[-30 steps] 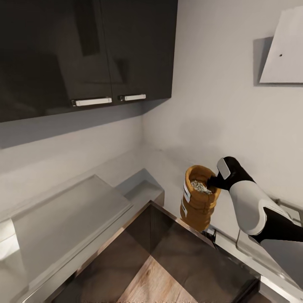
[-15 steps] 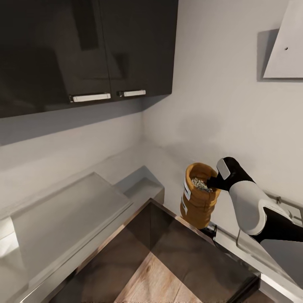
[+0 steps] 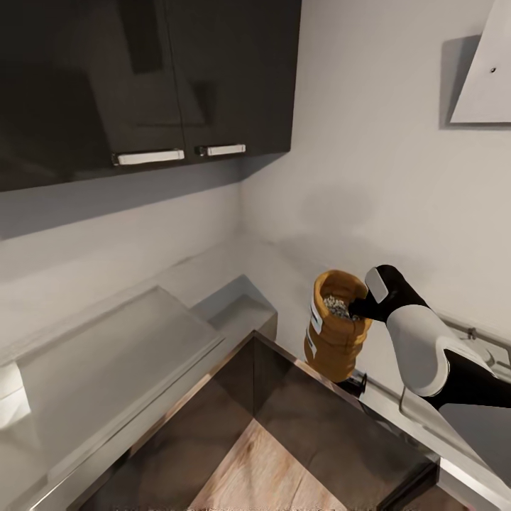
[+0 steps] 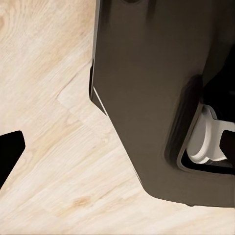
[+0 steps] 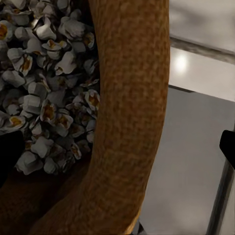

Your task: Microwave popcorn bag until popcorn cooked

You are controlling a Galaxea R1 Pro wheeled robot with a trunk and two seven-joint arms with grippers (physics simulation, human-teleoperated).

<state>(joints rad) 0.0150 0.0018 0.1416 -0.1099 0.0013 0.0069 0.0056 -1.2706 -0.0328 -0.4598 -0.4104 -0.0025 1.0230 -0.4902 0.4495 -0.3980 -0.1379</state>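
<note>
Head view shows the right gripper (image 3: 357, 306) open around the rolled rim of the bag (image 3: 335, 333), one finger inside the mouth and one outside, the sack standing in front of the pale wall, on the steel countertop (image 3: 113, 348) near the corner. Right wrist view shows the fingers wide apart: the thick tan rim (image 5: 129, 112) runs between the fingers, and the popcorn (image 5: 46, 83) beside it looks puffed, white with yellow-brown centres. By that look the heating may already be done, or this render shows the kernels that way; I cannot settle it, and the microwave is out of sight, so the step in hand reads as getting in place to grasp the bag. The left gripper's state I cannot tell; left wrist view gives wooden floor (image 4: 44, 122) and a dark robot part (image 4: 147, 98). Next move, as I judge it, calls for closing on the rim, then keeping the bag upright so nothing spills while the robot turns to find the microwave or a place to set the bag down.
</note>
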